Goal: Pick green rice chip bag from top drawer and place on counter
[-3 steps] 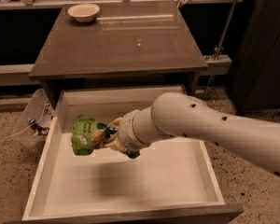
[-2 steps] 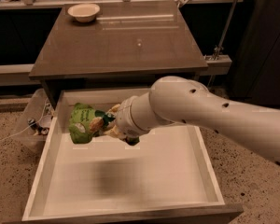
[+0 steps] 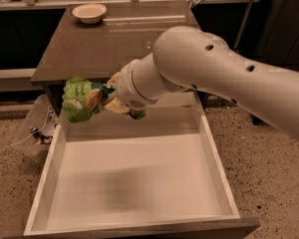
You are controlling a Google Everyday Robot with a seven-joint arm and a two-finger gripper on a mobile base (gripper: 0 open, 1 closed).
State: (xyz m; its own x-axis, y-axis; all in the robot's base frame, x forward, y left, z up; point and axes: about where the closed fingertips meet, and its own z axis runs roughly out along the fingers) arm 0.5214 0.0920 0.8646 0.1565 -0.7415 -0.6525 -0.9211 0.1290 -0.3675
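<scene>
Gripping the green rice chip bag (image 3: 78, 99) with the gripper (image 3: 107, 98), with fingers pinched shut on the bag's right side. Holding it in the air, over the back left corner of the top drawer (image 3: 220, 176), touching neither floor nor walls. Sitting right in front of the thick front edge of the counter (image 3: 102, 46), near its left end, not on top of it. Crumpled, with the printed face toward the camera and the pale chip picture next to the fingers.

Behind the gripper, a thick white arm (image 3: 217, 73) coming in from the right and crossing the drawer's back wall.

Below, wide open: white floor with a soft shadow mid-floor, grey-brown front panel at the bottom edge.

At the counter's far left corner, a pale bowl (image 3: 89, 12), well apart from the bag. Beyond that, a long pale ledge (image 3: 35, 5) over dark panels.

Left of the drawer, on the speckled floor (image 3: 274, 158), a clear plastic bin (image 3: 32, 126) with wires; cannot tell the contents.
</scene>
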